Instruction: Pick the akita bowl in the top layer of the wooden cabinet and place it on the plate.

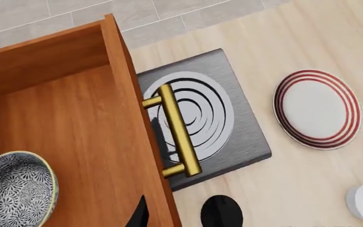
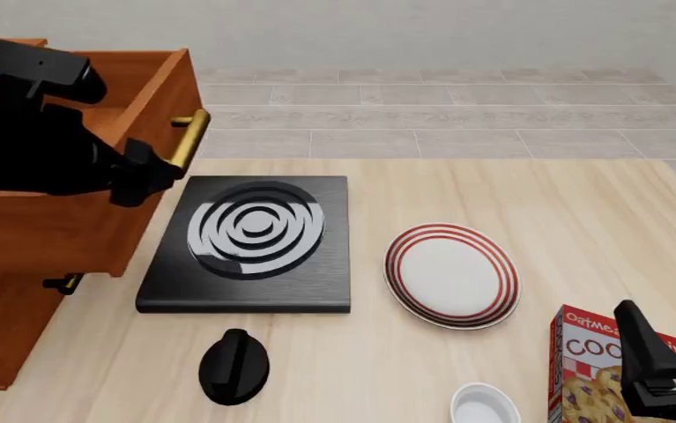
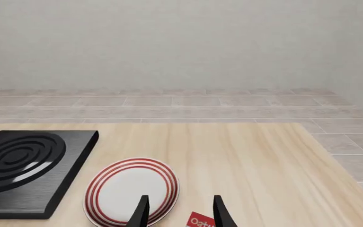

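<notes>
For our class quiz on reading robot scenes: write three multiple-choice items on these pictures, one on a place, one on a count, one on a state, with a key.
1. Where is the akita bowl?
A. on the plate
B. in the open top drawer
C. on the stove

2. How many white bowls stand on the table?
A. one
B. two
C. three

3. The plate is:
A. empty
B. holding a bowl
C. under the box

Key: 
1 B, the left wrist view shows it inside the drawer. 
2 A, only one white bowl shows. 
3 A, nothing lies on it.
</notes>
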Controlling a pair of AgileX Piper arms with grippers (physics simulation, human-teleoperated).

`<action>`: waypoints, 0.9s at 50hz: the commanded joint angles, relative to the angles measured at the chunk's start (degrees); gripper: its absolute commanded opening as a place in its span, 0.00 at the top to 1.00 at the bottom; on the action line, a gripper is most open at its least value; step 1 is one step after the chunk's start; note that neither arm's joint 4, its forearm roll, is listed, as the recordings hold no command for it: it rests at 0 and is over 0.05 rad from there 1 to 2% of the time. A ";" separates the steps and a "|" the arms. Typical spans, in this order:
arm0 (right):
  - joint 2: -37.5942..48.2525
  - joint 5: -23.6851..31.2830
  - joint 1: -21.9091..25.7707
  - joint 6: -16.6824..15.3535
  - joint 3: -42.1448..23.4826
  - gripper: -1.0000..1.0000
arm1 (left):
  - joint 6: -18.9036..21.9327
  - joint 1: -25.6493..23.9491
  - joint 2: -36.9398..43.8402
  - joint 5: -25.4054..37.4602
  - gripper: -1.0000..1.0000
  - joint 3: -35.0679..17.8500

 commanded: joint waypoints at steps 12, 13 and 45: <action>1.40 -1.30 0.03 0.03 0.00 0.00 | -1.59 -5.26 1.54 0.26 0.00 -1.75; 1.30 -1.23 0.02 0.07 0.00 0.00 | -1.66 -5.39 1.64 0.28 0.00 -1.92; -0.03 -0.11 0.05 0.22 0.00 0.00 | -1.49 -6.47 2.16 5.63 0.00 -9.95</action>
